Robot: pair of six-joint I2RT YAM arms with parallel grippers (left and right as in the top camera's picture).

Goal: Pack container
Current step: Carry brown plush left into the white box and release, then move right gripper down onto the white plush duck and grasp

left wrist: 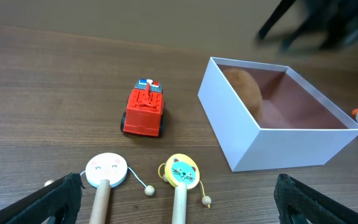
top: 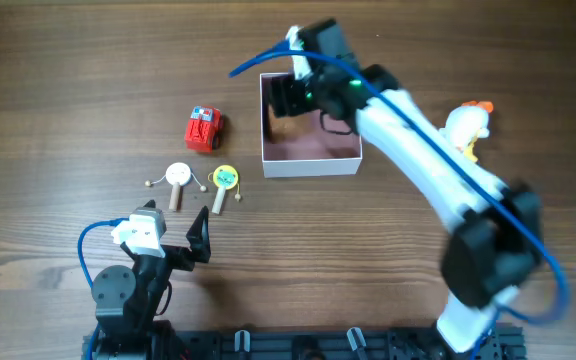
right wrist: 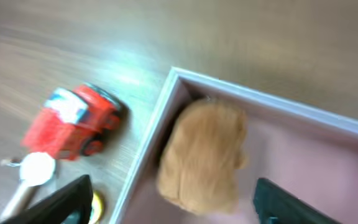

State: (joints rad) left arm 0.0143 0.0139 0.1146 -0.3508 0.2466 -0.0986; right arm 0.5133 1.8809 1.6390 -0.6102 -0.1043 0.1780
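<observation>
The container [top: 311, 163] is a square white box with a pink inside, at the table's middle back. A brown plush toy [right wrist: 204, 155] lies in its far-left corner, and it also shows in the left wrist view [left wrist: 244, 87]. My right gripper [top: 293, 95] hangs open over that corner, its fingers [right wrist: 176, 208] wide on either side of the plush and not closed on it. My left gripper [top: 176, 218] is open and empty near the front left, its fingers [left wrist: 179, 208] raised just in front of two rattle drums.
A red toy truck [top: 204, 129] stands left of the container. A white-faced rattle [top: 177, 176] and a yellow cat-faced rattle [top: 225, 179] lie in front of the truck. A white bird toy [top: 465, 125] lies right of the container, beside my right arm.
</observation>
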